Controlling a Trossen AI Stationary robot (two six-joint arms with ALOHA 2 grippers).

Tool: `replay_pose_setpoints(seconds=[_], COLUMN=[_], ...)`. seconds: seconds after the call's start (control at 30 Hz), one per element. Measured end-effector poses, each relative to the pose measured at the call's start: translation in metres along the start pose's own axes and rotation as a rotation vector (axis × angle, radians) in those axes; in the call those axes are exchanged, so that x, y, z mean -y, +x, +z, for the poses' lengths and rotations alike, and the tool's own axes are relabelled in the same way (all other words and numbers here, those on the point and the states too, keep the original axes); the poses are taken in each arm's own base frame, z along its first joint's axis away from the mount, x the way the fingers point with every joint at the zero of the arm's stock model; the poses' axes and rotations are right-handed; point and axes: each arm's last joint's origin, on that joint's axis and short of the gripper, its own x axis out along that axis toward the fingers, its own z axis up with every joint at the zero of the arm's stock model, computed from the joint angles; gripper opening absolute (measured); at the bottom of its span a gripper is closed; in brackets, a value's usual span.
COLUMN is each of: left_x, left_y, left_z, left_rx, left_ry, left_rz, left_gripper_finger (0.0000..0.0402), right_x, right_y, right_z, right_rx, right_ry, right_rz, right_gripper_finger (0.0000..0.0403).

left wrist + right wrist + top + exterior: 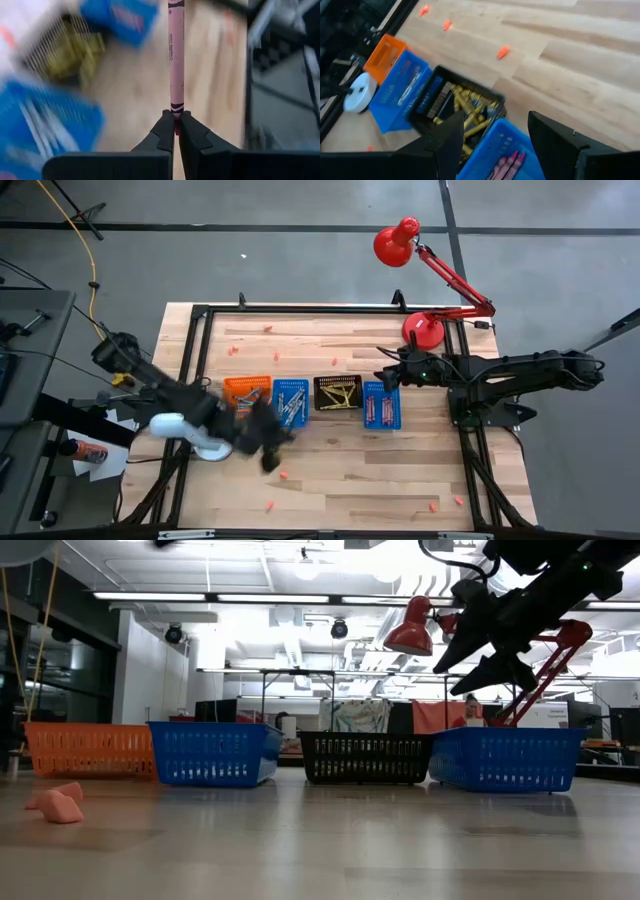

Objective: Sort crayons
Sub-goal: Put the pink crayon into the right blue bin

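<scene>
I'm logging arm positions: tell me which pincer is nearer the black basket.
Right. The right pincer hangs open just beside the black basket, toward the neighbouring blue basket. The left pincer, shut on a pink crayon, is farther off, past the other blue basket.

A pale wooden surface (330, 470) stands on a grey floor (300, 260) crossed by dark lines, a red lamp (398, 242) at its far edge, under ceiling lights (300, 597).

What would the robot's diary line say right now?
left gripper: shut on pink crayon, near the left blue basket | right gripper: open, above right blue basket
</scene>
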Motion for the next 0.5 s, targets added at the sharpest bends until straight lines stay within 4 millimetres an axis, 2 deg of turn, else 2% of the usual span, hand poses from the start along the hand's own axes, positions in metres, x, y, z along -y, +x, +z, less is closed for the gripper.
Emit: replay_pose_setpoints(seconds=[0.1,0.2,0.27,0.37,0.5], left_x=[-0.022,-0.042,-0.051,-0.064,-0.08], left_y=[0.008,0.013,0.014,0.009,-0.001], left_z=[0.04,0.07,0.081,0.096,0.11], left_rx=[0.159,0.265,0.301,0.392,0.478], left_ry=[0.039,0.042,0.05,0.047,0.051], left_rz=[0.008,-0.016,-0.033,-0.004,0.06], left_gripper_finger=[0.0,0.0,0.0,0.0,0.0], right_x=[-0.001,-0.002,-0.005,-0.017,-0.037], right_y=[0.0,0.0,0.0,-0.002,-0.011], right_z=[-0.001,-0.002,-0.002,0.005,0.022], right_rx=[-0.042,-0.084,-0.097,-0.067,0.086], right_ry=[-0.007,-0.023,-0.022,-0.037,-0.083], right_rz=[0.035,0.072,0.117,0.276,0.542], right_gripper_finger=[0.0215,0.0215,0.0215,0.0215,0.0215])
